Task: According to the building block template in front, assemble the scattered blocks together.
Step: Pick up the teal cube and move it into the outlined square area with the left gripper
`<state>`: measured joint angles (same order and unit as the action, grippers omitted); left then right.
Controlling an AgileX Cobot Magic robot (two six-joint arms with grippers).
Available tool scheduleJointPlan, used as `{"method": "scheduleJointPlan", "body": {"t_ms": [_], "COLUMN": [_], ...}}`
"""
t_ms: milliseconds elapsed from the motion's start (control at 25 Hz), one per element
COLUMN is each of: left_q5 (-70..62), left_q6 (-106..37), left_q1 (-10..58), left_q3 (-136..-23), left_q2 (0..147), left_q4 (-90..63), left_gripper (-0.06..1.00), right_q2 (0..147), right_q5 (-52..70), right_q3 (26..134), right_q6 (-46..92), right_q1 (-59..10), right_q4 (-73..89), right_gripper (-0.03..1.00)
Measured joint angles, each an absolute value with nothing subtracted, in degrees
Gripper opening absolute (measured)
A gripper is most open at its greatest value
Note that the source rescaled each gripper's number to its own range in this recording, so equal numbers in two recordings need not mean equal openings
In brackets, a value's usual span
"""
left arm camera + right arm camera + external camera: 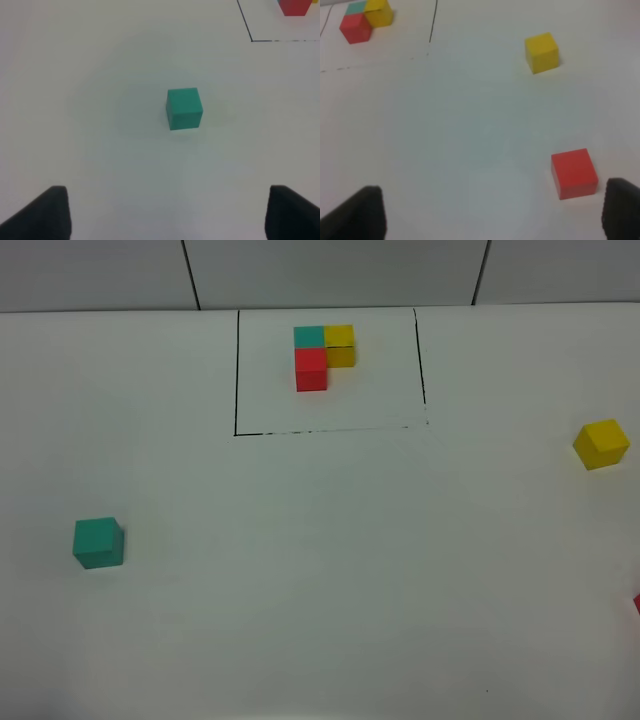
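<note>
White table carries the template at 12 o'clock, inside its black frame. The teal block lies at 8 o'clock, the yellow block at 3, the red block at 4, well below the right gripper. It and the left gripper stand wide open, holding nothing.

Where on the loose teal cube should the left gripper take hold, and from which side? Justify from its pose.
Probably from above, the left gripper closing on two opposite side faces of the teal cube: it sits flat on the table, every side clear.
</note>
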<state>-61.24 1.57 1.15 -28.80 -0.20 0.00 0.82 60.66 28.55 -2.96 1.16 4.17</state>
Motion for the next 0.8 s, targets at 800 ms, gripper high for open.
{"method": "scheduleJointPlan", "body": {"t_ms": [800], "left_q5": [-61.1], "left_q6": [1.6], "left_q1": [1.2], "left_q3": [-28.8], "left_q2": [0.2], "left_q4": [1.8], "left_gripper": [0.72], "right_q2": [0.8], "right_q5": [60.7], "right_q3": [28.5], "right_q6": [-3.0], "right_q1": [1.2], "right_q4": [4.2], "right_gripper": [0.75]}}
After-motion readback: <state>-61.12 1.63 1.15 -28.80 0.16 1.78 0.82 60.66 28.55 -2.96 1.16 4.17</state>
